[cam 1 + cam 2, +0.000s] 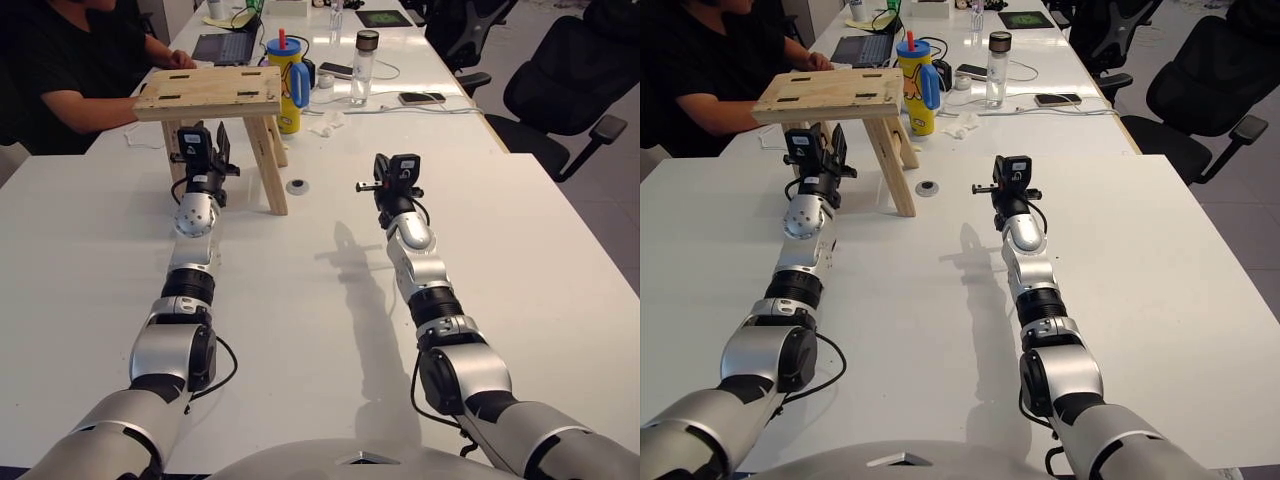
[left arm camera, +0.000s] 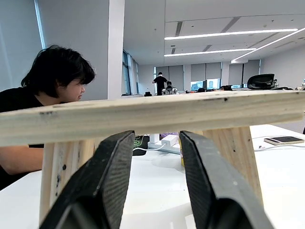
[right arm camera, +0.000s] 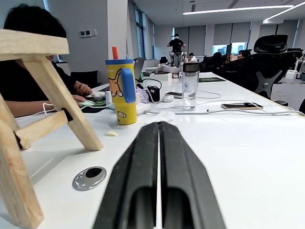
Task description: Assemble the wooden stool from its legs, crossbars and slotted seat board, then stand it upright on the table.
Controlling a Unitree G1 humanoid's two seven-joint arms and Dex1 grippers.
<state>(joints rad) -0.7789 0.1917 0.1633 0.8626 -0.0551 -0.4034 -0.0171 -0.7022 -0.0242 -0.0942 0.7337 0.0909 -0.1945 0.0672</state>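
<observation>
Left end effector (image 2: 156, 140) is held wide and empty. The stool (image 1: 210, 90) stands just ahead of it, with the seat edge crossing beyond the fingertips. With the stool assembled and upright on the counter (image 1: 300, 300), the task is judged all but done. Right end effector (image 3: 158, 143) is closed on nothing, with the stool off to its left.

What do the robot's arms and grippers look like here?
Both the left arm and right arm are silver-grey rounded segments with black joint rings and a black cable looping at each elbow. The left gripper and right gripper are black and boxy, each with a small white label; their jaws are long, black and tapered.
</observation>
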